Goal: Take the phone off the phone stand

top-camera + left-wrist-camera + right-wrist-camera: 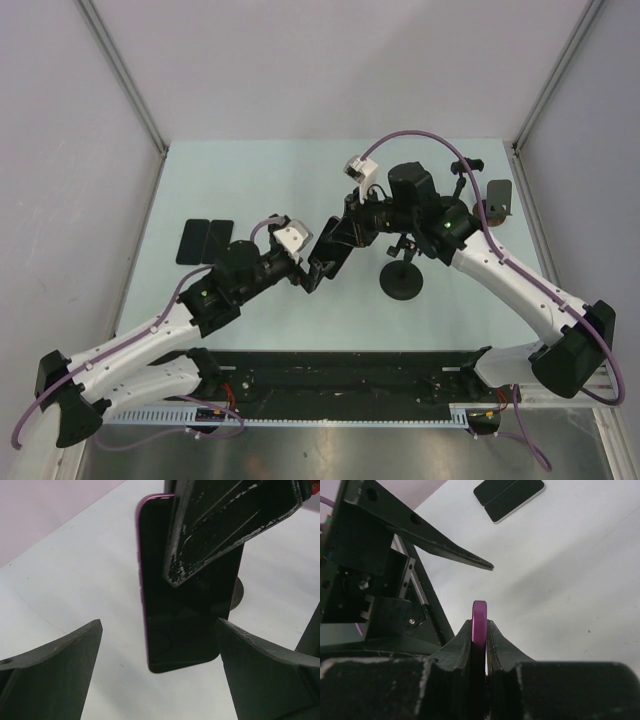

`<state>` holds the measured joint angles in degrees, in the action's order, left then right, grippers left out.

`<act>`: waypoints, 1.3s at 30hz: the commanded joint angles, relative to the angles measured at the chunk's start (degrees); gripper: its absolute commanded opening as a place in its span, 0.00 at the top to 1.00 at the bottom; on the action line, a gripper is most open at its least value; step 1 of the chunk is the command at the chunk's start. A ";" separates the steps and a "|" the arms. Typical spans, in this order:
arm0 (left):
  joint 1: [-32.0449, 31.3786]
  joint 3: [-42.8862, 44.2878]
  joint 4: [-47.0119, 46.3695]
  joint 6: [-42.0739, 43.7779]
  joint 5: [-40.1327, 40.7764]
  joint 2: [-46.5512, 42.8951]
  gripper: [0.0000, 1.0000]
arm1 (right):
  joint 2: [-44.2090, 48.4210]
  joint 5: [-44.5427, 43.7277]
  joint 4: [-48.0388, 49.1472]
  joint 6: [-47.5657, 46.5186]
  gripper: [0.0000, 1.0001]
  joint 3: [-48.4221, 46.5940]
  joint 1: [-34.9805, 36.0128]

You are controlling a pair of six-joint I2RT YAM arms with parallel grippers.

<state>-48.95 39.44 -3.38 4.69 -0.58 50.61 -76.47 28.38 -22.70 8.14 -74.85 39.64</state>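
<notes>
The phone (182,615) is a dark slab with a purple edge. My right gripper (480,630) is shut on its edge (479,615) and holds it in the air, clear of the stand. In the top view the right gripper (347,228) and phone (332,247) are left of the black round-based phone stand (403,281). My left gripper (160,672) is open, and the phone's lower end hangs between its fingers (55,665) without touching them. In the top view the left gripper (318,266) meets the phone from the lower left. The stand's base (237,594) shows behind the phone.
Two dark flat phones (205,240) lie side by side at the table's left, and also show in the right wrist view (509,494). A small dark object (497,198) sits near the right wall. The left gripper's finger (447,550) stands close beside the right gripper.
</notes>
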 commanded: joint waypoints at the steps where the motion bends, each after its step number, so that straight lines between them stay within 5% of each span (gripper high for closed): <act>1: -2.46 2.66 -3.03 4.28 5.23 1.24 0.00 | 1.94 0.36 5.03 2.84 1.00 -0.56 1.23; 21: -5.90 3.89 -5.85 0.15 3.92 3.70 0.00 | -0.52 0.18 7.14 6.27 1.00 -0.47 1.23; 31: -7.21 5.91 -5.85 -2.93 11.20 7.57 0.00 | -1.32 -0.96 6.53 8.03 1.00 -0.56 1.50; 39: -7.57 6.26 -4.10 -3.28 16.84 9.50 0.21 | -1.23 -2.72 6.26 9.08 1.00 0.14 1.32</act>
<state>-55.99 42.89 -7.16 2.00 11.84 59.66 -78.43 25.96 -20.01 15.05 -74.70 40.91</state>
